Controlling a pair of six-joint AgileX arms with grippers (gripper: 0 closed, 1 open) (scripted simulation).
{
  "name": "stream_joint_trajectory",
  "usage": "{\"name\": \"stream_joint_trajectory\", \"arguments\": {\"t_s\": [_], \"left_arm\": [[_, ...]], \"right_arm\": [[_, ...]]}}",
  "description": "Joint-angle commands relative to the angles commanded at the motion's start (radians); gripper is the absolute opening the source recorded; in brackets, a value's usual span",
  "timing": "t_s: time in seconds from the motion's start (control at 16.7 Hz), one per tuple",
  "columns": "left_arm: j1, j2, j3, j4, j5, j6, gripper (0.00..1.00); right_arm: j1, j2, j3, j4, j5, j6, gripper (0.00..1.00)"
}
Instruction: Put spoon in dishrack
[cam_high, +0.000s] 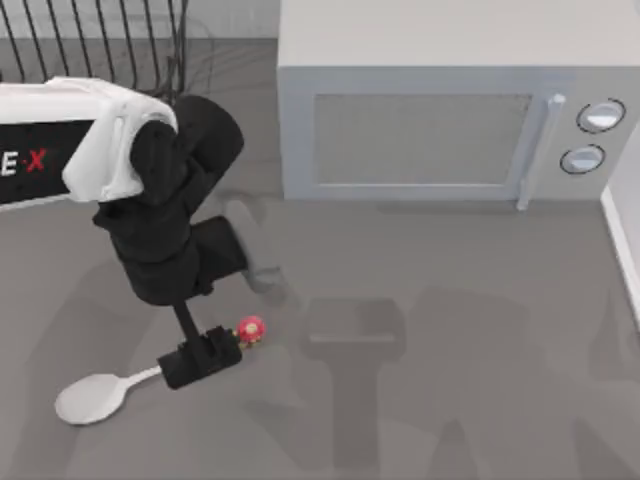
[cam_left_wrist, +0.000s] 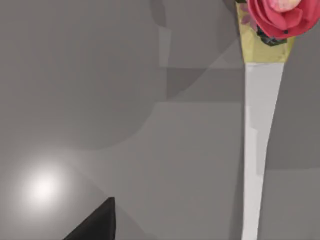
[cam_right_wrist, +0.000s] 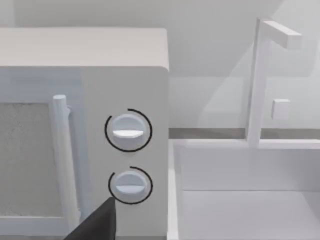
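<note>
Left gripper (cam_high: 200, 358) is above the table's front-left, near the spoon (cam_high: 95, 396) handle; fingers are still above the table, not around the slim handle, which is off to one side. Spoon lies flat on the grey table (cam_high: 450, 380), white oval bowl sticking out to the left of the gripper, red-and-yellow knob (cam_high: 249, 329) poking out to its right, slightly farther back. Left wrist view: white handle (cam_left_wrist: 257, 150) runs lengthwise on the table w/ the red knob (cam_left_wrist: 275, 15) at its end, one dark finger (cam_left_wrist: 97, 225) tip off to the side of it. Dishrack (cam_high: 100, 40) is at the back-left corner, black wire prongs upright, well apart from the spoon, w/ the left arm's white and black body btwn them. Microwave (cam_high: 440, 110) sits just right of the rack along the back edge. Open tabletop across front-centre and right. Right wrist view faces the microwave dials (cam_right_wrist: 128, 130) and a white sink (cam_right_wrist: 240, 190) beside it; right gripper's state can't tell
</note>
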Motion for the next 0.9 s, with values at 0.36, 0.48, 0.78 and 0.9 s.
{"name": "stream_joint_trajectory", "arguments": {"t_s": [0.36,0.48,0.78,0.9], "left_arm": [[0.000,0.103,-0.119,0.222,0.000,0.001,1.00],[0.000,0.105,-0.121,0.225,0.000,0.001,1.00],[0.000,0.105,-0.121,0.225,0.000,0.001,0.77],[0.000,0.105,-0.121,0.225,0.000,0.001,0.62]], "right_arm": [[0.000,0.000,0.000,0.000,0.000,0.000,1.00],[0.000,0.000,0.000,0.000,0.000,0.000,1.00],[0.000,0.000,0.000,0.000,0.000,0.000,1.00],[0.000,0.000,0.000,0.000,0.000,0.000,1.00]]}}
